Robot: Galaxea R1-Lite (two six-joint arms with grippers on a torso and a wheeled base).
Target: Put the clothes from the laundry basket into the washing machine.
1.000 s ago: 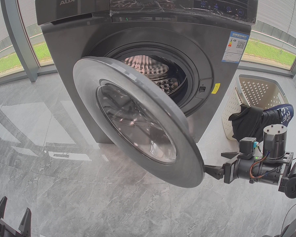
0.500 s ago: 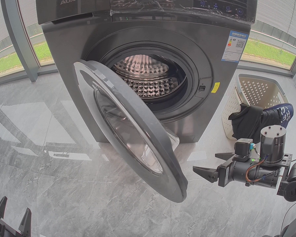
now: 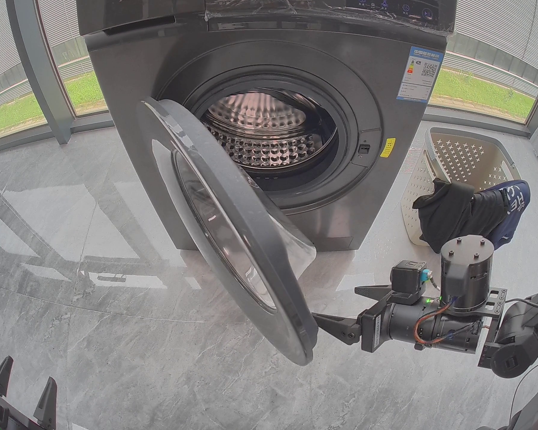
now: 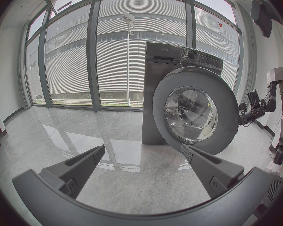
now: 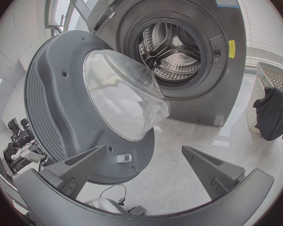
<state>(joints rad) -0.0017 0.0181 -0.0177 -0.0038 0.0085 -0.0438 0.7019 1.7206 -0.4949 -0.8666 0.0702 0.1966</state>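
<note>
Opening the door [image 3: 233,234] of the washing machine [image 3: 341,67] reads as the step in hand; no clothes loaded yet.

- Door: hinged on the machine's left, standing well out over the floor [image 3: 101,329], free edge toward the robot. The drum [image 3: 263,126] is exposed and looks empty.
- Right gripper [image 3: 336,303]: fingers spread apart, holding nothing, low and level at the door's free edge. One fingertip is touching or just beside the rim; contact can't be confirmed. The right wrist view puts the gripper [image 5: 143,148] on the door's inner side, near the latch, which suits pushing the door wider rather than gripping it.
- Left gripper [image 3: 28,370]: fingers apart, empty, low at the near left of the floor and well apart from the machine. Probably parked clear of the door's swing.
- Laundry basket [image 3: 460,150]: on the floor just beside the machine's right side, by the window.
- Clothes [image 3: 460,210]: dark garments draped over the basket's front rim, a navy piece alongside.

Judgement: the door's position leaves the right arm a clear path from basket to drum.
</note>
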